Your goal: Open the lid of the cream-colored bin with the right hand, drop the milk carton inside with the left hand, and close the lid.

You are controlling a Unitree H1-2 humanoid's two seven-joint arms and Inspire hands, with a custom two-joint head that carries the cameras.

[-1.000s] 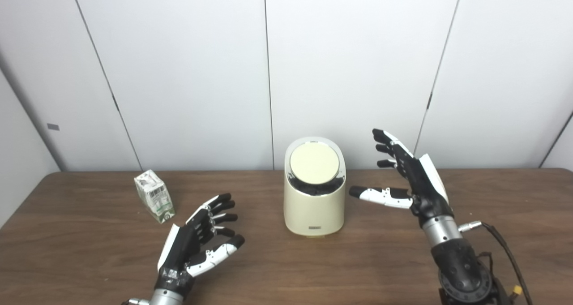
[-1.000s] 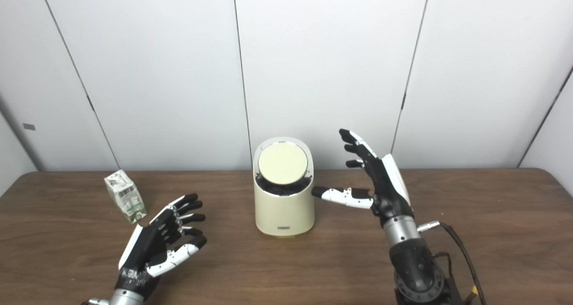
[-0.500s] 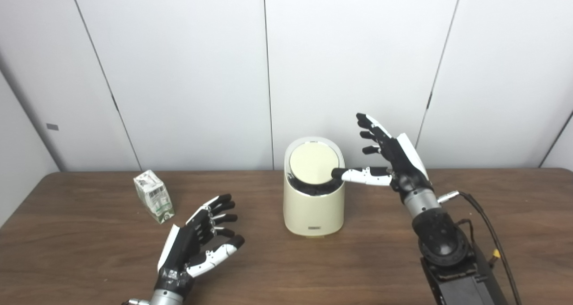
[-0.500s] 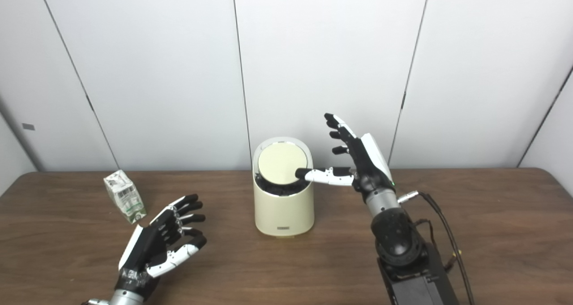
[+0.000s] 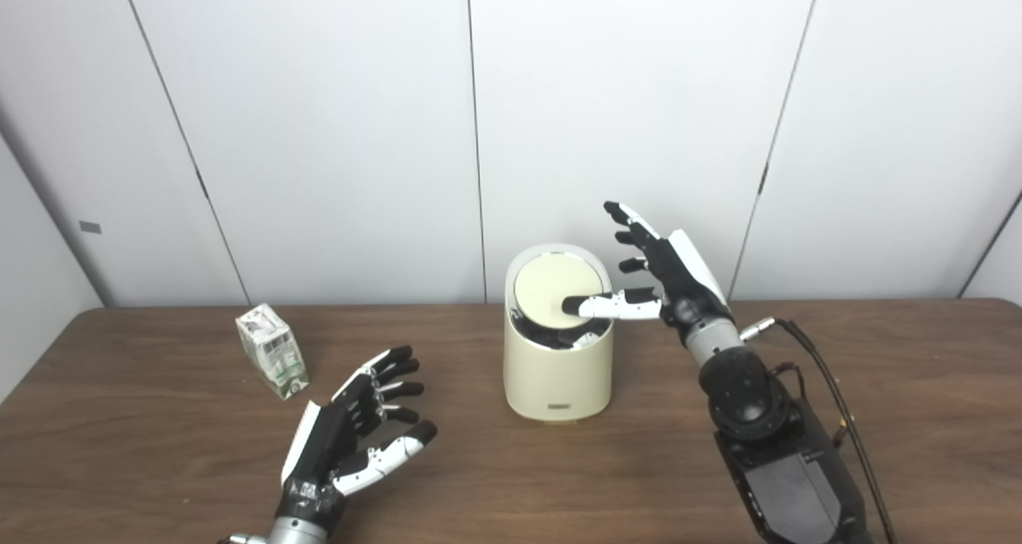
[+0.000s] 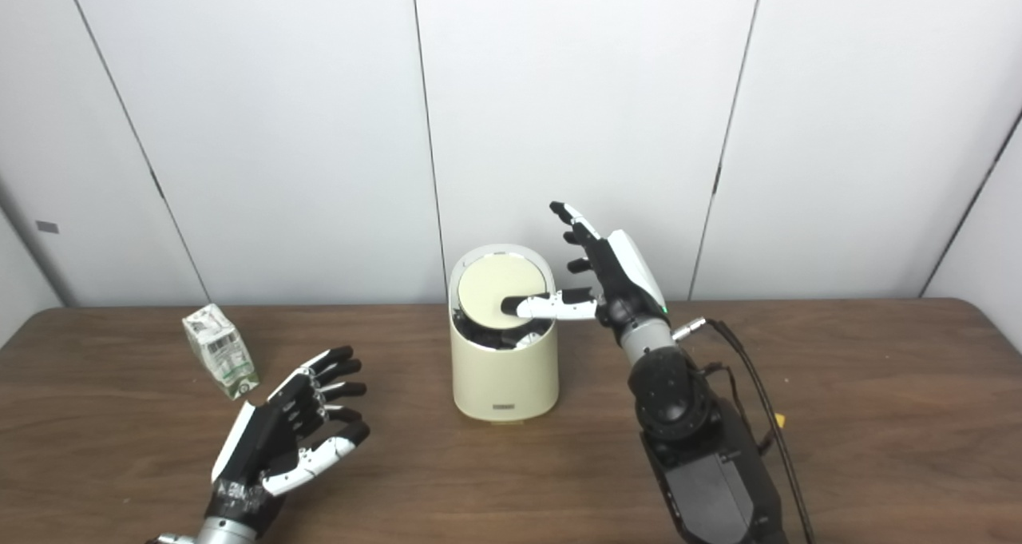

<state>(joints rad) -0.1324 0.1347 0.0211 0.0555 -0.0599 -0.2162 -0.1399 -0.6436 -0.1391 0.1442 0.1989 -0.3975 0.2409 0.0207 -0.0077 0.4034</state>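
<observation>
The cream-colored bin (image 5: 557, 372) stands at mid-table, and its round lid (image 5: 543, 292) is down. My right hand (image 5: 667, 276) hovers at the bin's upper right, open, fingers spread upward. Its thumb reaches across the lid's right part; a reflection of it shows in the dark rim below. A small white and green milk carton (image 5: 271, 351) stands tilted on the table at the left. Open and palm facing right, my left hand (image 5: 347, 428) rests near the front edge, to the right of the carton and apart from it.
The brown wooden table (image 5: 918, 384) reaches back to a white panelled wall. My right arm's black base (image 5: 786, 472) and its cable (image 5: 834, 384) occupy the front right.
My right hand has risen and swung left from beside the bin, bringing its thumb over the lid. The left hand, the carton and the bin have stayed put.
</observation>
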